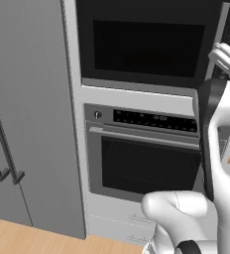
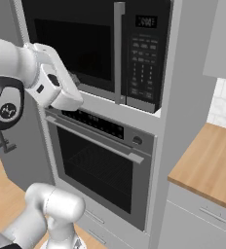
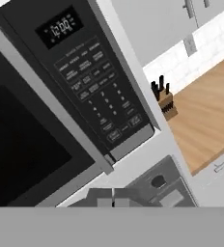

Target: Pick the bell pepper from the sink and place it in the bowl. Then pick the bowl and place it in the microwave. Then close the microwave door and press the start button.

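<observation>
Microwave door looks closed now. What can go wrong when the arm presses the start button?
1. The keypad has many small keys set close together, so the shut fingers may hit a wrong one.
2. The gripper sits low, near the microwave's bottom edge; moving up, it may scrape the door frame.
</observation>
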